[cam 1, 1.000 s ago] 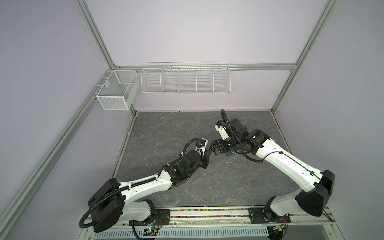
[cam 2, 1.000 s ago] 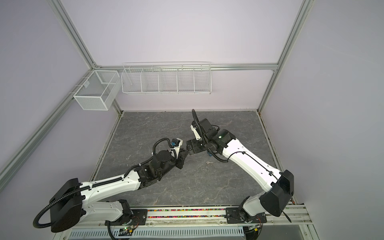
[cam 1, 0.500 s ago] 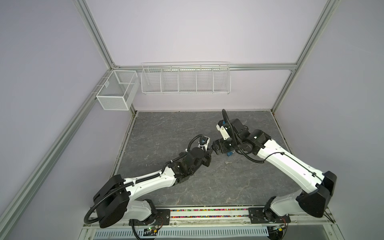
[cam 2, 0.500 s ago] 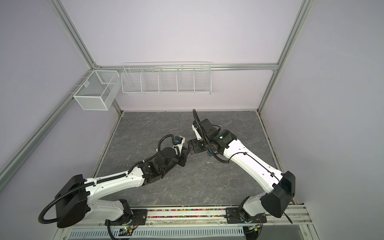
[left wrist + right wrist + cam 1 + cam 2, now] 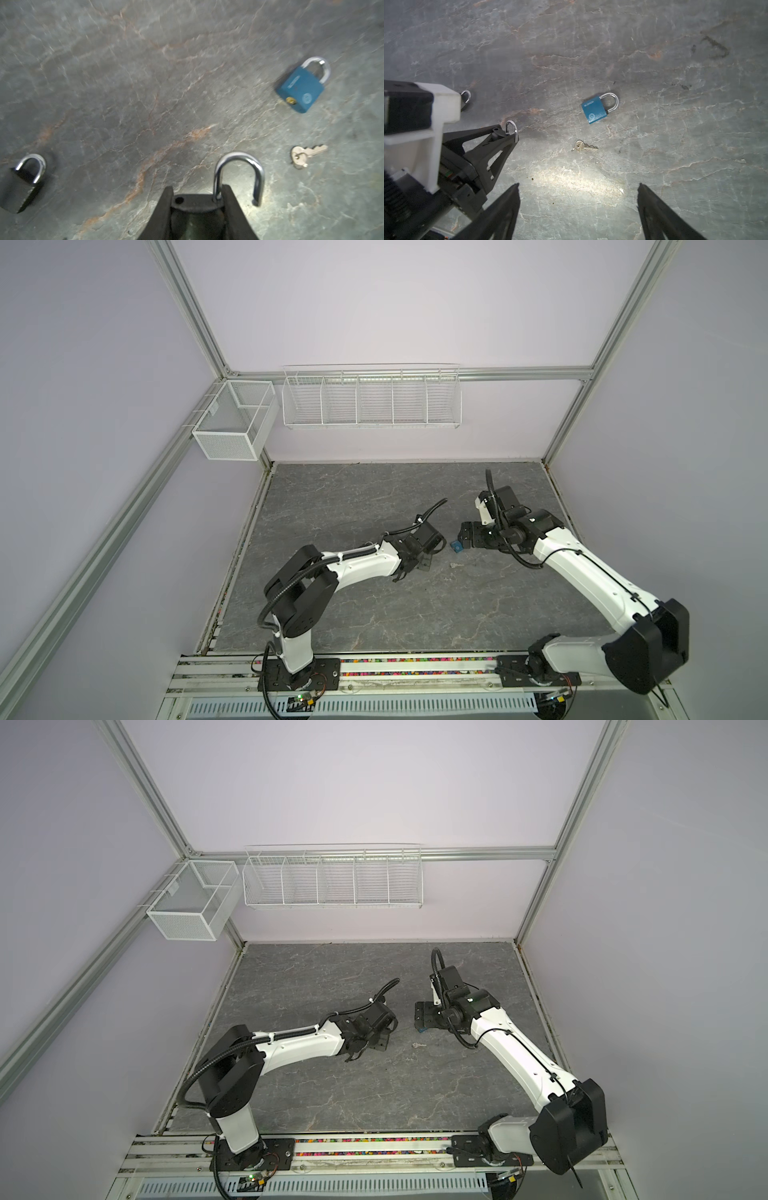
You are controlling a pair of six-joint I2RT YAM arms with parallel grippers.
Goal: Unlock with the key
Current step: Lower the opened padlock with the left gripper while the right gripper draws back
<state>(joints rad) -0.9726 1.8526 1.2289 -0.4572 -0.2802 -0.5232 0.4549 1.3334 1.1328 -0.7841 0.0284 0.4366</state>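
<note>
**Left gripper.** The left gripper is clamped on the body of a black padlock, one finger on each side. The shackle is released. One leg sits in the body, and the other hangs free beside it, leaving its socket hole exposed.

**Right gripper.** The right gripper hangs above the mat with its fingers spread wide and nothing between them.

**Key.** The key lies flat on the mat with a small ring through its bow. It is apart from both grippers and near the blue padlock, without touching it. In the right wrist view it lies on bare mat ahead of the spread fingers.

**Surrounding items.**
- The blue padlock lies flat with its shackle closed. In a top view the right gripper sits just above it, and only a blue corner shows.
- A second black padlock rests on the mat with its shackle closed, well apart from the key. In the right wrist view the white camera mount on the left arm hides all but its shackle.
- A wire rack and a mesh bin hang on the enclosure walls, well clear of the mat.
</note>
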